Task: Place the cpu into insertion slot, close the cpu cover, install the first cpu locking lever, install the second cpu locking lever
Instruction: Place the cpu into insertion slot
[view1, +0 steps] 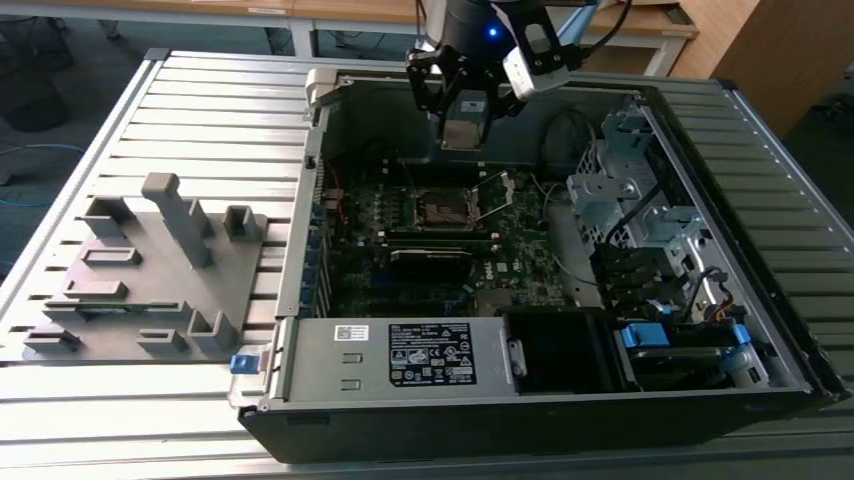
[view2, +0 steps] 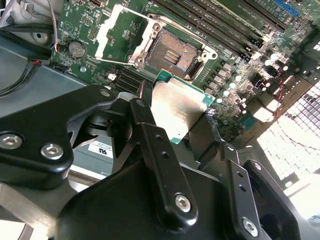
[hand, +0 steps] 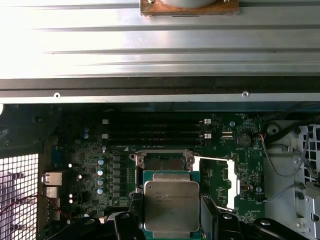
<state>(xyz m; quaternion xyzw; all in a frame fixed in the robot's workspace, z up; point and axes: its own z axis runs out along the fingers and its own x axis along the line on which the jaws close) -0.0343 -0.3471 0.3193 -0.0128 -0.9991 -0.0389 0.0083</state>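
Exterior view: a single robot arm reaches down from the top of the frame into an open desktop computer case (view1: 400, 360). The case lies on its side on a slatted metal table (view1: 200, 100). The black gripper (view1: 461, 125) hangs over the far end of the dark green circuit board (view1: 534, 270), its fingers pointing down. The jaws are about half open on the cpu (view1: 461, 135), pinching two opposite edges.

In the second wrist view, black metal fingers (view2: 150, 135) with round screw heads flank the chip. The cpu is a small flat square with a dull silver-grey metal top, rounded corners and a thin green border. It has no long axis. In the first wrist view its metal face is turned toward the camera and its edges run roughly square with the socket's edges.

The insertion slot (view2: 172, 54) lies bare beyond the chip, a dark square bed inside a thin metal rim. The cpu is held in the air above the board, near the slot but not in it. The cpu cover (view2: 120, 35), a thin silver frame with a large square window, is swung open beside the slot. Long black memory sticks (hand: 155, 135) lie beyond the socket.

At the exterior view's left, a grey moulded fixture (view1: 147, 270) with upright posts rests on the table.
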